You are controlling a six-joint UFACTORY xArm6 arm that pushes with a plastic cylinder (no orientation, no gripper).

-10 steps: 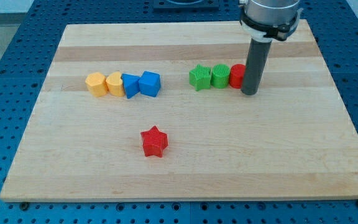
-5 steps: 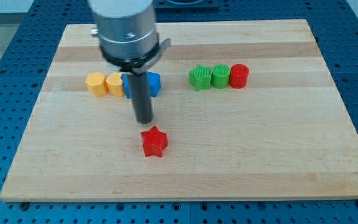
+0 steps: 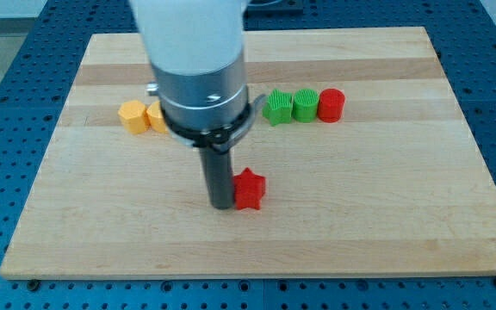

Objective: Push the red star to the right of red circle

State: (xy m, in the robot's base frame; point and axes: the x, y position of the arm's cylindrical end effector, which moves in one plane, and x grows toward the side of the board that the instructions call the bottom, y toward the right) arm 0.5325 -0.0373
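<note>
The red star (image 3: 250, 189) lies on the wooden board (image 3: 386, 198), below the middle. My tip (image 3: 221, 205) stands right against the star's left side. The red circle (image 3: 331, 105) sits at the upper right, at the right end of a row with a green cylinder (image 3: 305, 105) and a green star (image 3: 276, 108). The red star is below and to the left of the red circle.
Two orange blocks (image 3: 132, 114) (image 3: 155, 115) lie at the upper left. The arm's body hides the blue blocks beside them. A blue perforated table surrounds the board.
My tip moved from beside the red circle across to the left, then down to the red star's left side. The red star has shifted to the right.
</note>
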